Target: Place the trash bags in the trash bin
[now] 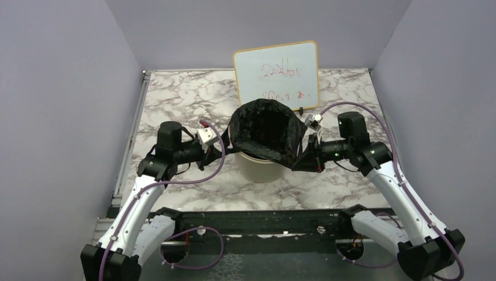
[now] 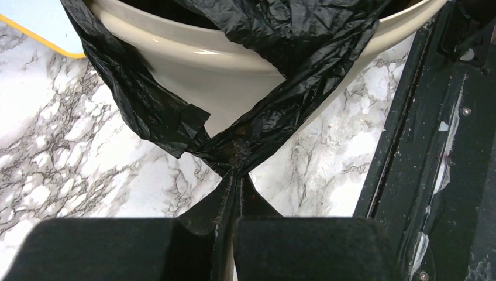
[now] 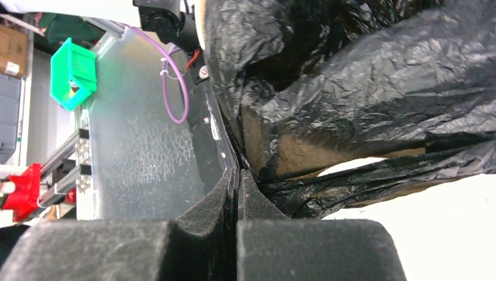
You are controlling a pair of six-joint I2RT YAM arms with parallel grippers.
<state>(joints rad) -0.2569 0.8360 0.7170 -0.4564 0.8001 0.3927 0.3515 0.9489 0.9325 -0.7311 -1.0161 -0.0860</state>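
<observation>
Trash bag (image 1: 264,126), mouth spread wide, sits across the top of the cream trash bin (image 1: 260,171), which stands on the marbled tabletop (image 1: 175,99) just in front of the whiteboard (image 1: 278,70). The left tool (image 2: 236,175) has its fingers pressed together on a gathered fold of film that stretches taut down the outside of the bin wall. The right tool (image 3: 238,175) is likewise closed, and appears to pinch the opposite edge of the bag at its tips, though the crumpled plastic hides the exact contact. The main hazard is probably the film itself. Each grip takes only a narrow bite of thin, glossy plastic, so further outward or downward pull could slip it free or tear it at the pinch. An uneven pull from the two sides is likely to tilt or slide the bin, which looks light, towards the whiteboard close behind it. Releasing one side first may let the stretched hem spring back off the rim and collapse into the bin.
</observation>
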